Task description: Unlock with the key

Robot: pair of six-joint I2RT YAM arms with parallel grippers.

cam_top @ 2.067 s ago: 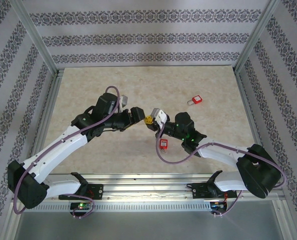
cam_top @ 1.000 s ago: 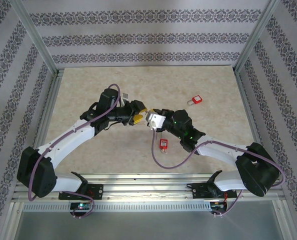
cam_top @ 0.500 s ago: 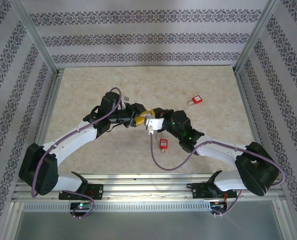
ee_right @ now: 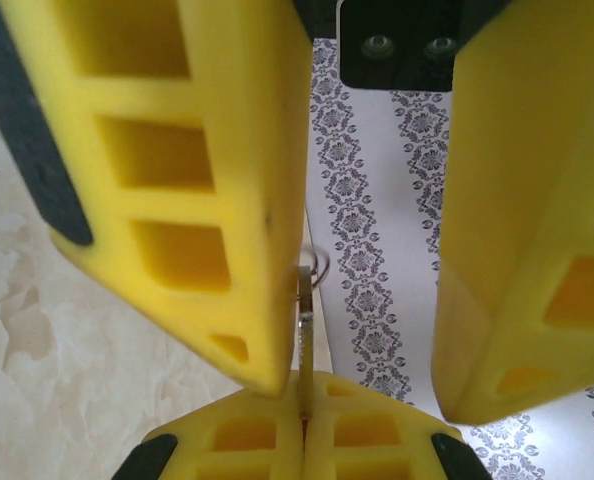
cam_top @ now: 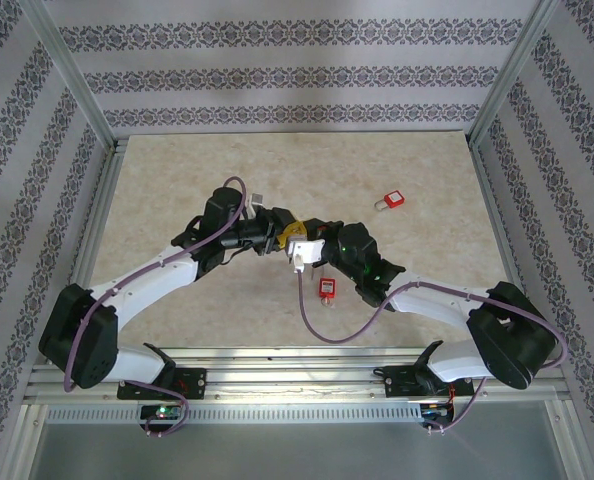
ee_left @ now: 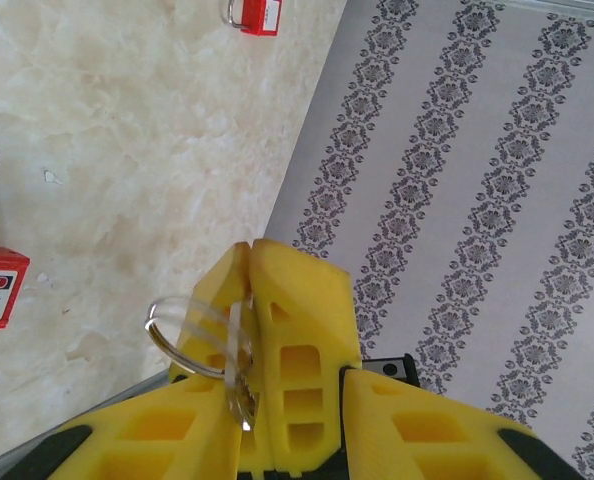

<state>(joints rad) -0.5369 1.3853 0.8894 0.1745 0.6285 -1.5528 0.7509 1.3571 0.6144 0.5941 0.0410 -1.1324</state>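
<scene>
My right gripper (cam_top: 297, 242) is shut on a small metal key (ee_right: 304, 330), its blade standing up out of the closed yellow fingertips (ee_right: 247, 440) and its ring (ee_right: 315, 268) at the top. My left gripper (cam_top: 286, 232) meets it mid-table, jaws apart on either side of the key. One left finger (ee_right: 177, 150) is almost against the blade; the other is well clear. In the left wrist view, the key (ee_left: 239, 375) and ring (ee_left: 177, 335) sit between my own fingers (ee_left: 127, 440). A red padlock (cam_top: 327, 288) lies on the table just in front of the grippers.
A second red padlock (cam_top: 390, 201) lies further back on the right, also in the left wrist view (ee_left: 257, 15). The beige tabletop (cam_top: 177, 180) is walled by patterned panels and an aluminium frame (cam_top: 77, 90). A purple cable (cam_top: 312, 320) loops over the table by the right arm.
The left gripper has moved right onto the right gripper's tips, and its jaws have narrowed around the key. The right gripper stays shut on the key.
</scene>
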